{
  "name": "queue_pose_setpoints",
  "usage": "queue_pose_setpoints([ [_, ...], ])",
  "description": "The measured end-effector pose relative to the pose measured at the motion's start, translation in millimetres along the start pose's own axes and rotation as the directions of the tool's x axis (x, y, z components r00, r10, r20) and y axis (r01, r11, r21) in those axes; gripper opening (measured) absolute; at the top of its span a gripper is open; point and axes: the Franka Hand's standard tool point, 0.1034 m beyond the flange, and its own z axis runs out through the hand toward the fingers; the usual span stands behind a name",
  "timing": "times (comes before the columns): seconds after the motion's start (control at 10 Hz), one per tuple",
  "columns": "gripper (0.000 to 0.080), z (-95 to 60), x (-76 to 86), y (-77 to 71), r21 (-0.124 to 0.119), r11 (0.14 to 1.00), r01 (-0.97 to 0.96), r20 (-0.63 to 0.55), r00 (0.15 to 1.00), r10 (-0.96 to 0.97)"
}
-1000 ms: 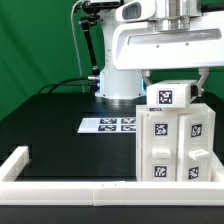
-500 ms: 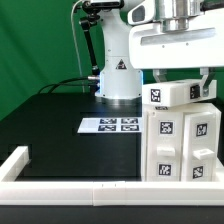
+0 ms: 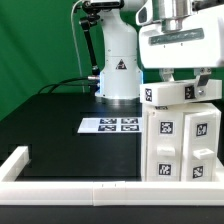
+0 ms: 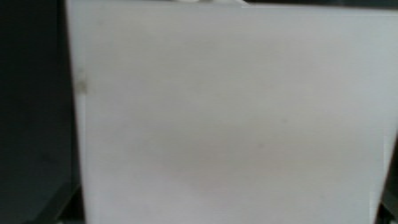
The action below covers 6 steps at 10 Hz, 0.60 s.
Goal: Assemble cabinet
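Observation:
The cabinet's white shell (image 3: 182,148) stands upright at the exterior view's right, near the front rail, with square black-and-white tags on its faces. A smaller white tagged block (image 3: 184,95) sits slightly tilted just above the shell's top. My gripper (image 3: 178,80) comes down from above and is shut on this block, with a grey finger on each side. I cannot tell whether the block touches the shell. In the wrist view a plain white surface (image 4: 231,110) fills almost the whole picture, and my jaws are hidden.
The marker board (image 3: 110,125) lies flat on the black table (image 3: 55,120), left of the cabinet. A long white rail (image 3: 70,188) edges the table's front and left. The arm's white base (image 3: 118,75) stands behind, before a green backdrop.
My gripper has moved toward the exterior view's right with the white block, which now sits more squarely over the cabinet shell. The shell has moved slightly to the right.

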Motion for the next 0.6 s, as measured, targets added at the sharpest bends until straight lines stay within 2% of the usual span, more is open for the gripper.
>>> queue_pose_setpoints([
  [0.3,0.056,0.0,-6.4,2.3,0.019,0.918,-0.395,0.029,0.918,0.395],
  [0.6,0.056,-0.1,-7.3,1.5,0.006,0.793,-0.609,0.068,0.792,0.607],
])
